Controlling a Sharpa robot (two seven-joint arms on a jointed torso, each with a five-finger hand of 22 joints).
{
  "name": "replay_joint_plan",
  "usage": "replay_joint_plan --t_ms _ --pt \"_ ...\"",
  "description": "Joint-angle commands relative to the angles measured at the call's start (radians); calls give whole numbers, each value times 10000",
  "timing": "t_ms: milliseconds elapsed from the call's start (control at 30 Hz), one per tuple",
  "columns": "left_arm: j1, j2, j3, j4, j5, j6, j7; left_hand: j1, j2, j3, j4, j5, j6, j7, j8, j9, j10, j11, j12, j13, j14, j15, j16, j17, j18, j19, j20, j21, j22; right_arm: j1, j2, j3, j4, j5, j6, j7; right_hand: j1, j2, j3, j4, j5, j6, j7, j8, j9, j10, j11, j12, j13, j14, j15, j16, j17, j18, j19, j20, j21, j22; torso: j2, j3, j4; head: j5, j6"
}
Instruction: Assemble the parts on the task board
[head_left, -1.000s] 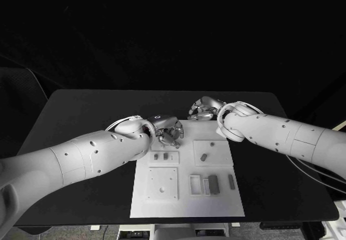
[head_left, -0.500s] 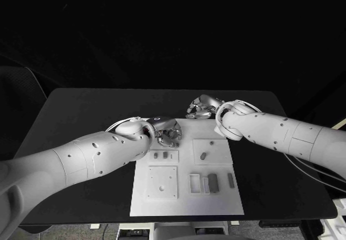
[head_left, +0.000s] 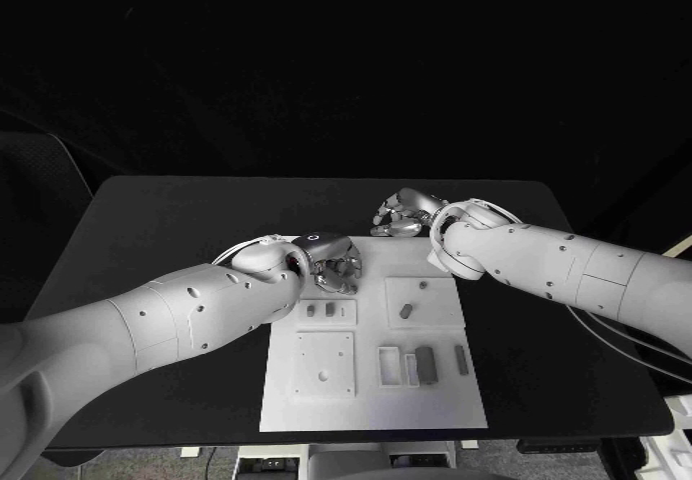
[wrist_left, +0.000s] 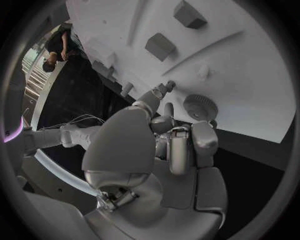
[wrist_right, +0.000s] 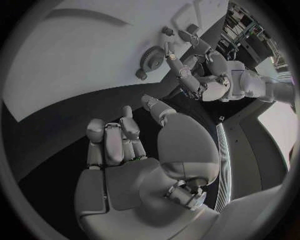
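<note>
L hand (head_left: 335, 264), fingers curled, holds nothing, just over a grey toothed gear (wrist_left: 200, 106) at task board (head_left: 447, 405) far edge (white plate mid desk (head_left: 159, 220)). R hand (head_left: 407, 214) curled in, holds nothing.

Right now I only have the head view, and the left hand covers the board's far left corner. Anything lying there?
Observer: Yes. The left wrist view shows a round toothed gear lying flat on the task board, just past the left hand.
Operator: Is the hand gripping it?
Observer: No. Its fingers are curled in with nothing between them, and the gear looks free beside them.
Operator: Right hand holding anything?
Observer: No. In the right wrist view the right hand is curled and empty, over the black table off the board's edge.
</note>
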Motion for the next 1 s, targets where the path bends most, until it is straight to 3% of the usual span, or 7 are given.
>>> replay_joint_plan --t_ms 33,1000 --pt "-62 62 4 -45 -61 -56 -51 -89 96 65 63 50 129 60 73 11 -18 -21 47 18 1290 -58 39 340 414 100 -11 1447 25 -1 8 3 16 20 78 10 -7 60 47 9 36 40 94 25 -7 23 -35 57 -11 25 -20 53 2 106 11 -30 194 -12 -3 5 -6 -35 -9" --pt "-308 183 8 -304 -61 11 -143 -108 195 158 110 60 327 153 131 26 17 -48 96 37 1396 -64 167 522 414 139 -19 1443 62 13 20 3 0 19 134 -41 -8 63 49 8 34 40 95 26 -7 32 -38 63 -11 36 -21 59 5 108 18 -31 200 -12 -5 -3 10 -66 -43"
